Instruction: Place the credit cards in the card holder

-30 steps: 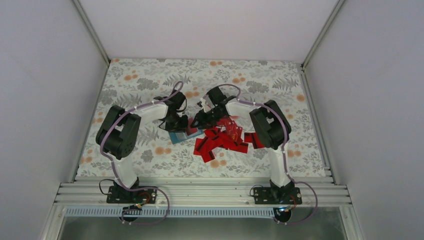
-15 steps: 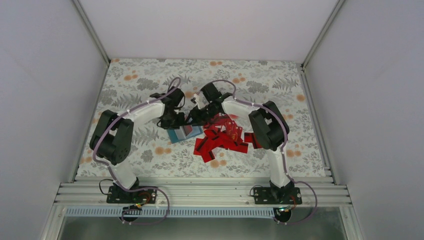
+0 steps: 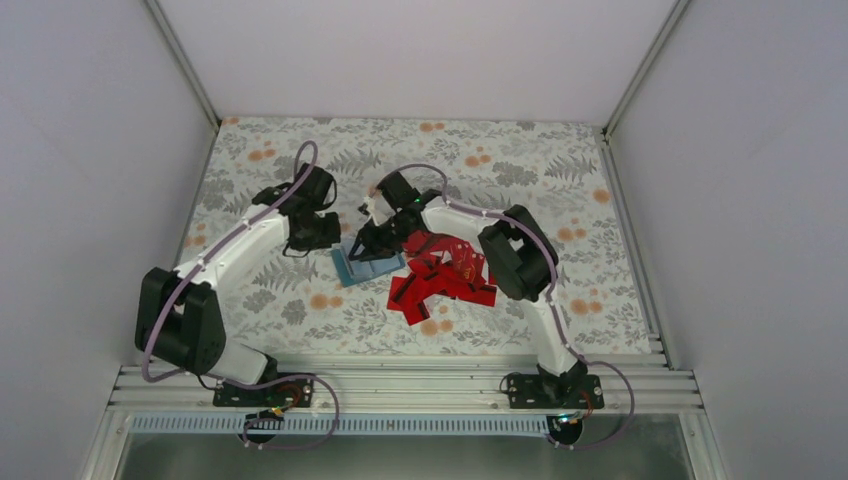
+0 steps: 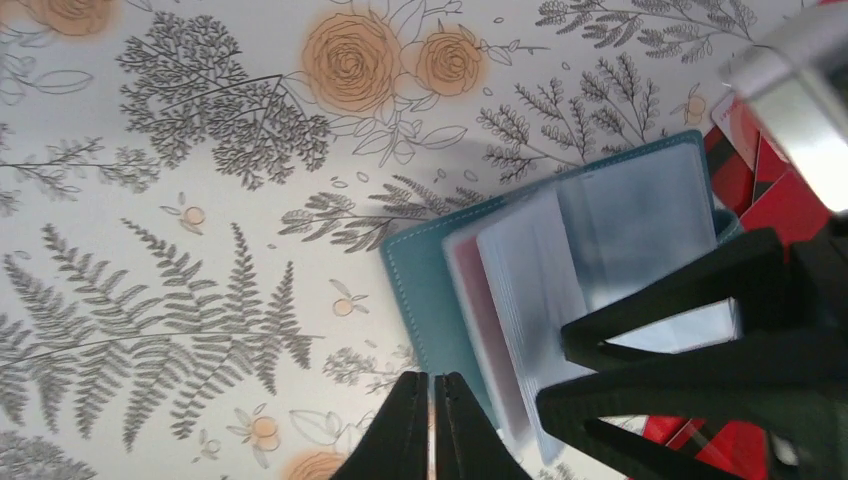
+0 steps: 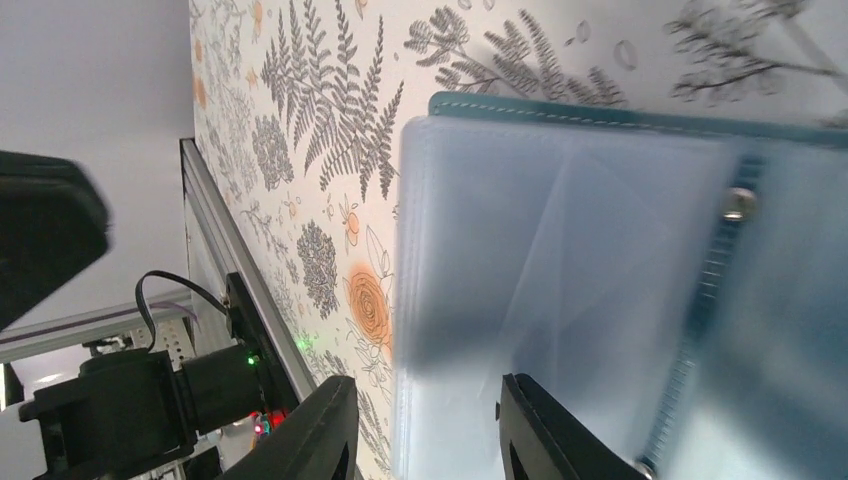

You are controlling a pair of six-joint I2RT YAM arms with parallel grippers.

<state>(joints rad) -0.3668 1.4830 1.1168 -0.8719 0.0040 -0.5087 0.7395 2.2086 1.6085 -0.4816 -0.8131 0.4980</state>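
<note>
Top external view: the card holder lies open on the floral table cover near the middle, with a gripper on either side of it.
Credit cards: a loose heap of credit cards, red with black stripes, lies just right of the holder. They overlap at many angles, and the nearest ones reach the holder's right edge.
Card holder, left wrist view: the teal cover is flat on the cloth and the clear sleeves are fanned on top of it. A pale red tint shows through along the sleeves' left edge. Whether that is a card already in a slot I cannot tell.
Left gripper: the left gripper has its jaws pressed together with nothing between them. It is held up over bare cloth just beside the holder's left side and does not touch it.
Right gripper: the right gripper has its jaws partly apart and no card is visible between them. It hangs directly over the stack of sleeves.
Right gripper, left wrist view: its black fingers cross the sleeves from the right, and clear plastic shows in the gap between them. Whether the tips press on the sleeves I cannot tell.
Right wrist view: the sleeves are blurred and translucent, with the teal stitched edge of the cover behind them and a small metal rivet at the spine.
Arms: both arms reach in toward the centre of the table, the left one stretched out from its base.
</note>
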